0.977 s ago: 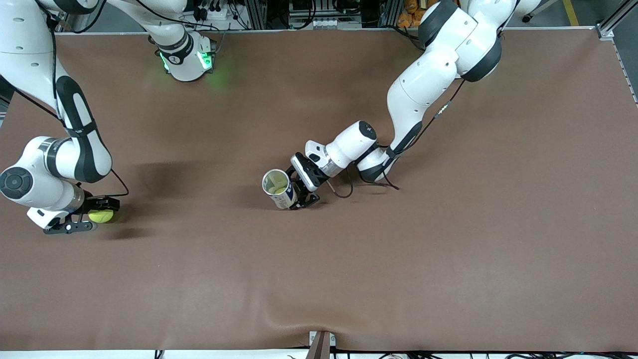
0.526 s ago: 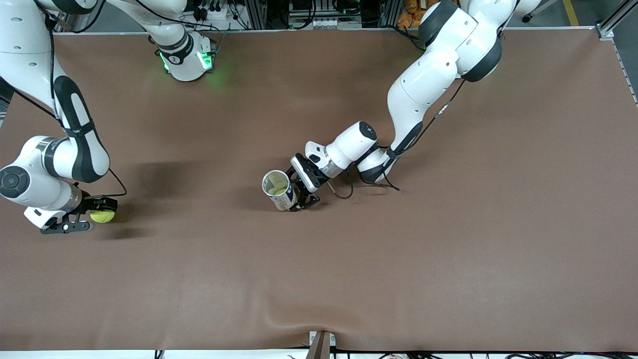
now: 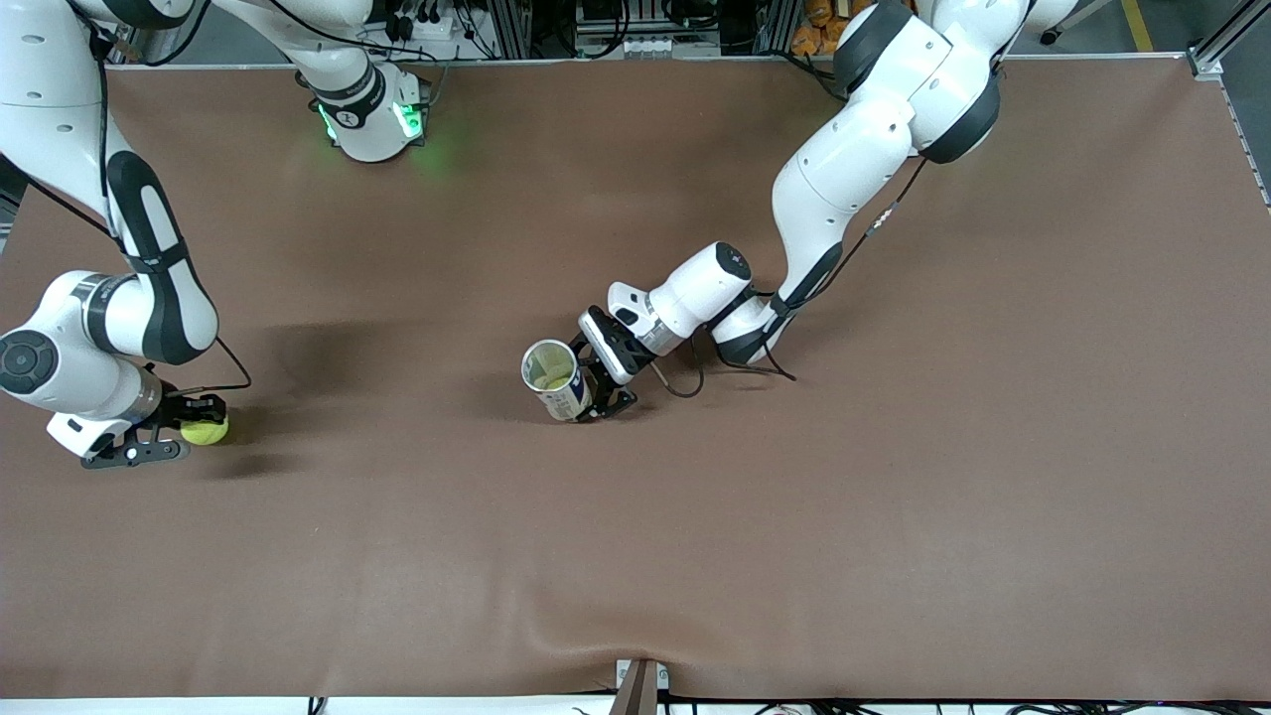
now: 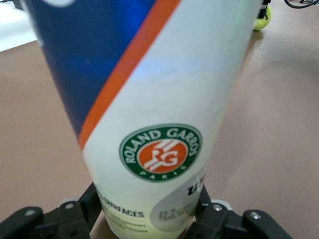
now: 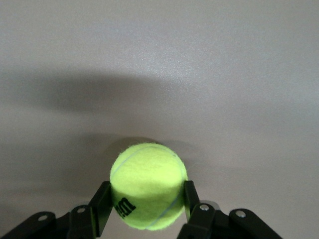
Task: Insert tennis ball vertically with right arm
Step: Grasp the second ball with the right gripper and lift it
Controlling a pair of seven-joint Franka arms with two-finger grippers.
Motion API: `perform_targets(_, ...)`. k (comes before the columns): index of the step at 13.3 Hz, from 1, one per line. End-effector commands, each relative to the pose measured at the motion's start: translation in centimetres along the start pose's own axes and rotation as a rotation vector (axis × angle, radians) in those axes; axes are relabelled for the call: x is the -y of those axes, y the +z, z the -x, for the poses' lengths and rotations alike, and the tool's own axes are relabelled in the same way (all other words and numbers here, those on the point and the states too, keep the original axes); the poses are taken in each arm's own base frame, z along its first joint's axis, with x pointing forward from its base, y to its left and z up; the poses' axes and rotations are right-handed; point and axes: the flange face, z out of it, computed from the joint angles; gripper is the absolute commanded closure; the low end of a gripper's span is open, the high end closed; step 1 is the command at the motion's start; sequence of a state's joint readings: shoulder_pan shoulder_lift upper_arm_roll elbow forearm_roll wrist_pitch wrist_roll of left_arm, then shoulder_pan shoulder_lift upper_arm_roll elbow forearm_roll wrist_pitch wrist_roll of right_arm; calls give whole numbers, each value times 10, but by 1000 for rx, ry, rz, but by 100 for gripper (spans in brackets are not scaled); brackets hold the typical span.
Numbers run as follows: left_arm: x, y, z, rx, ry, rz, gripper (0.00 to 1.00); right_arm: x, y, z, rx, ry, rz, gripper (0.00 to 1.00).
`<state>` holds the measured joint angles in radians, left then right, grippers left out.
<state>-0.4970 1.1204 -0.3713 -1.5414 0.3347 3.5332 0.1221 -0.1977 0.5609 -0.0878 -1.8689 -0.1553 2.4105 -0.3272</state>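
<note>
Brown table (image 3: 894, 516), right gripper (image 3: 196, 434) clamping tennis ball (image 3: 205, 431), left gripper (image 3: 596, 392) seemingly gripping can (image 3: 556, 379).

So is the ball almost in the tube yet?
Not yet. Done: the right gripper has shut on the tennis ball, down at the table by the right arm's end. The left gripper holds the ball can upright at mid-table, mouth open. Left: lift the ball, carry it over the can and drop it in.
</note>
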Motion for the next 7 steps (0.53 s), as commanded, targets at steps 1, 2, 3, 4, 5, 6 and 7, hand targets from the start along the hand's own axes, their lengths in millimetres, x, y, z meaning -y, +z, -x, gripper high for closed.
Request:
perform_targets(1, 3, -1, -6, -29, 10, -10, 24, -4, -14, -7, -12, -23, 9, 100)
perform_targets(2, 5, -1, -10, -36, 11, -13, 24, -6, -33, -10, 18, -17, 0, 100)
perform_targets(3, 5, -1, -11, -39, 12, -14, 24, -6, -52, -16, 54, -16, -9, 100)
perform_targets(4, 6, -1, -13, -42, 13, -15, 24, -4, -76, -22, 84, -22, -11, 100)
perform_targets(5, 6, -2, -13, -42, 13, -15, 24, -2, -98, -27, 101, -22, -16, 100)
perform_targets(6, 7, -2, -14, -43, 11, -17, 24, 7, -120, -32, 114, -28, -18, 100)
perform_targets(7, 7, -3, -15, -44, 13, -17, 24, 19, -142, -36, 121, -5, -17, 100)
